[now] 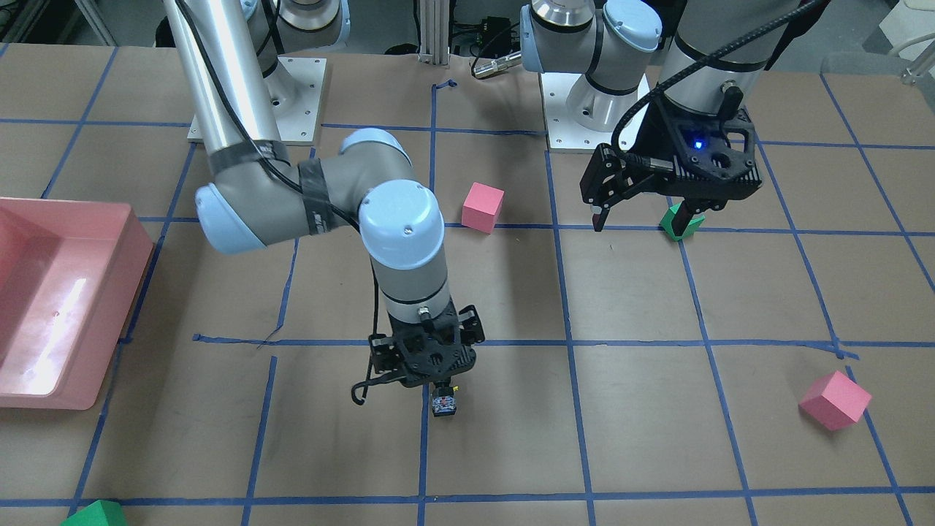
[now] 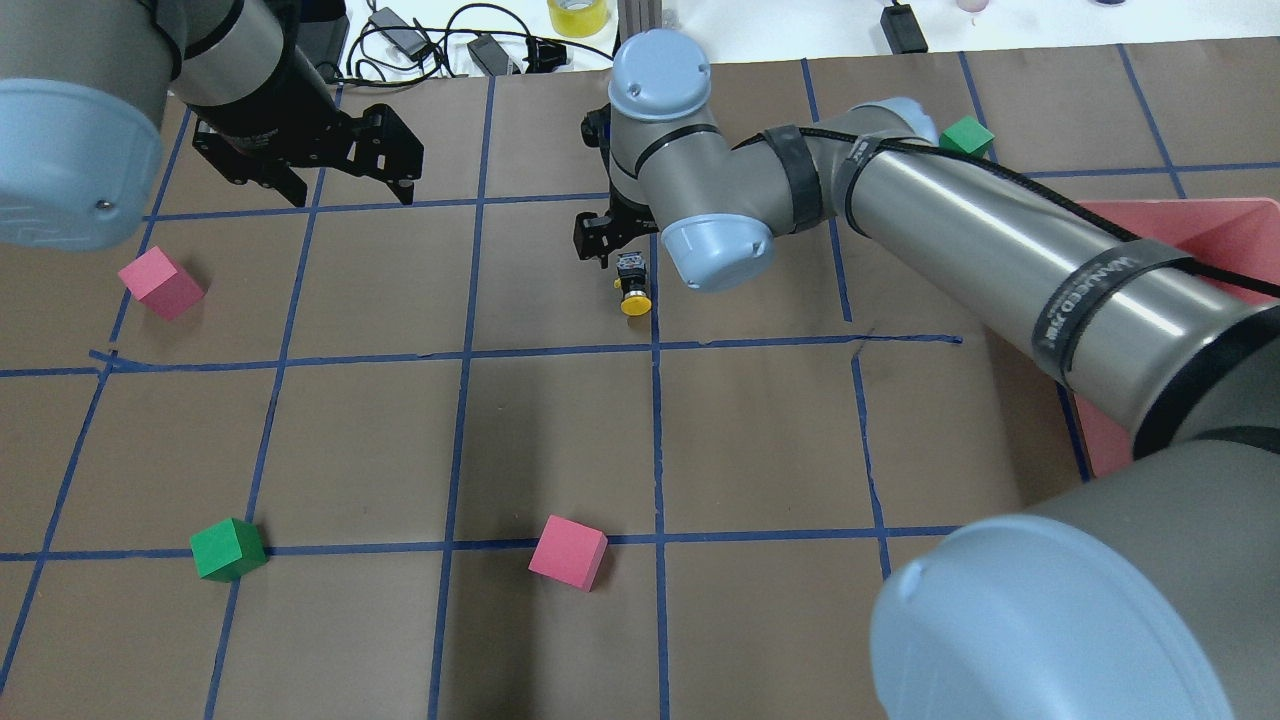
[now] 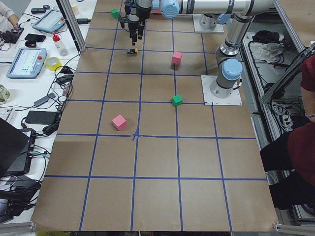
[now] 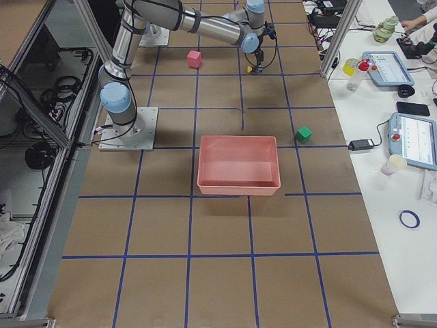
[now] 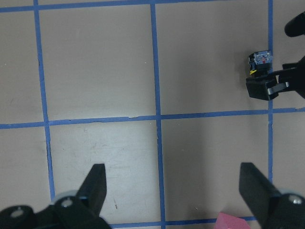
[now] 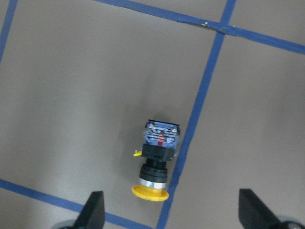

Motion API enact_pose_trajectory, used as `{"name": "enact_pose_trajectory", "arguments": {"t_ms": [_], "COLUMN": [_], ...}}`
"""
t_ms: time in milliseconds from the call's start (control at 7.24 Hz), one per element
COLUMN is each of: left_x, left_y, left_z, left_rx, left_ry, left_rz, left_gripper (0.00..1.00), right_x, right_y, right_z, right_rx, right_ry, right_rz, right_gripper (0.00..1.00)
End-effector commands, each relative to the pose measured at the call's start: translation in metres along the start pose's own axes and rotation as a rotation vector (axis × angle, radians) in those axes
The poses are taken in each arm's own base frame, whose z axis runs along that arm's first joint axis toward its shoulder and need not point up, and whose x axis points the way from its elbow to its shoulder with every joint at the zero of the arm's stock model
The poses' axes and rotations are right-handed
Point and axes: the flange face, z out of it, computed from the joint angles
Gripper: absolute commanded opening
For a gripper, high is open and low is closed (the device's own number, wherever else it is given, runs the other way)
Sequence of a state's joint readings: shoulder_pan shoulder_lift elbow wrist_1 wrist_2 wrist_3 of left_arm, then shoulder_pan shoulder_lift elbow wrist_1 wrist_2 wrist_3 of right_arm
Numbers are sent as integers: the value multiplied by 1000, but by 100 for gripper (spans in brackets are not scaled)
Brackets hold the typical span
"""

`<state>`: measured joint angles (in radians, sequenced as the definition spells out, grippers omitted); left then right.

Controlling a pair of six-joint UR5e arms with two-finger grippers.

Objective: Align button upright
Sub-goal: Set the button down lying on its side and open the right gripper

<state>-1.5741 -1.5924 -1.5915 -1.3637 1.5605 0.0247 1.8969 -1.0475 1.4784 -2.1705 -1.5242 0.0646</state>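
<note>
The button [image 2: 632, 285] lies on its side on the brown table next to a blue tape line, its yellow cap toward the robot. It also shows in the front view [image 1: 443, 402], the right wrist view [image 6: 159, 152] and the left wrist view [image 5: 259, 62]. My right gripper [image 2: 612, 235] hangs just above it, open and empty, with fingers [image 6: 93, 212] spread wide to either side of the button. My left gripper [image 2: 350, 190] is open and empty, raised high over the table's left half, far from the button.
A pink bin [image 2: 1230, 240] stands at the right. Pink cubes [image 2: 161, 283] [image 2: 568, 552] and green cubes [image 2: 228, 549] [image 2: 966, 135] are scattered on the table. Cables and tape rolls lie beyond the far edge.
</note>
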Motion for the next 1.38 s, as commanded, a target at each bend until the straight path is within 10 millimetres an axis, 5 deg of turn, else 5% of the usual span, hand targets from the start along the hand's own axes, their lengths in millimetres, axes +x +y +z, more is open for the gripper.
{"name": "enact_pose_trajectory", "arguments": {"t_ms": [0,138,414,553,967,1243], "left_x": [6,21,33,42,111,116], "left_y": [5,12,15,23,63,93], "left_z": [5,11,35,52,107,144], "left_rx": [-11,-25,-26,10,194,285], "left_ry": [1,5,8,15,60,74], "left_rz": [19,49,-1,-23,-11,-76], "left_gripper": [100,100,100,100,100,100], "right_x": [83,126,135,132,135,139], "right_y": [15,29,63,85,116,102], "right_z": [-75,-106,-171,-179,-199,-201], "right_rx": [-81,-139,-154,-266,-359,-246], "right_ry": [25,63,66,58,136,147], "right_rz": [123,136,153,156,49,62], "right_gripper": [100,100,100,100,100,100]}}
